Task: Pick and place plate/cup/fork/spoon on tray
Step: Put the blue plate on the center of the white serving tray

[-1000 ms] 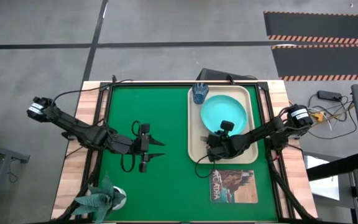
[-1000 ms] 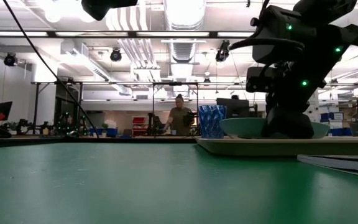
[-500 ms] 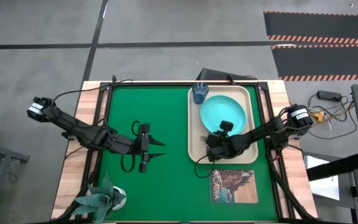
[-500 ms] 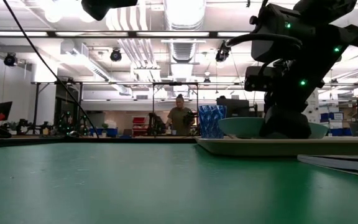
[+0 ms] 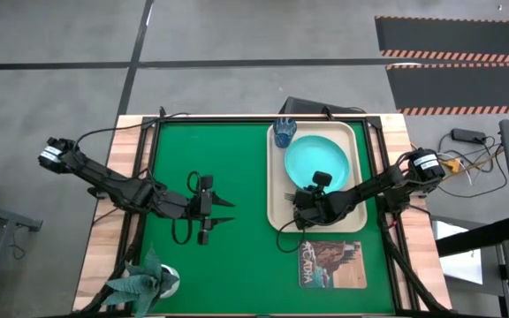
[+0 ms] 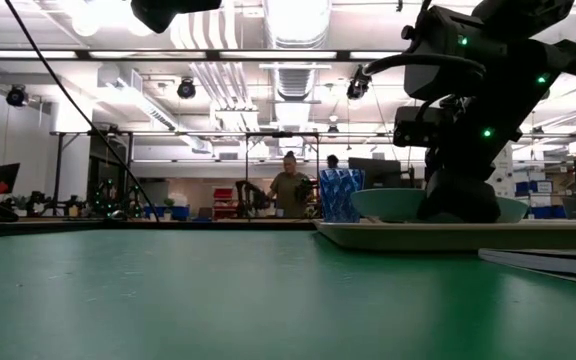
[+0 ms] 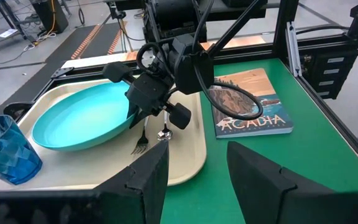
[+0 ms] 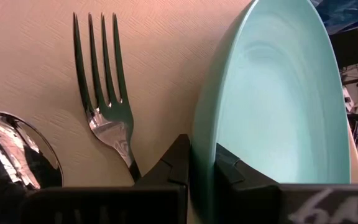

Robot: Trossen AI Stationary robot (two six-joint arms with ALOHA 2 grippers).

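The turquoise plate lies on the beige tray at the table's right. The blue cup stands on the tray's far left corner. The fork and the spoon lie side by side on the tray beside the plate's near edge, and they also show in the left wrist view. My right gripper is down at the plate's near rim, shut on it. My left gripper is open and empty over the green mat, left of the tray. My right gripper has the plate's rim between its two fingers, at the plate's near left side. One finger is on the inner side of the rim and one on the outer side, next to the fork. The fingers come from above, slanting down. The plate rests on the tray.
A printed Acadia picture card lies on the mat just near of the tray. A small plant stands at the near left corner. The green mat between the two arms is free room. People stand far off in the room behind the table.
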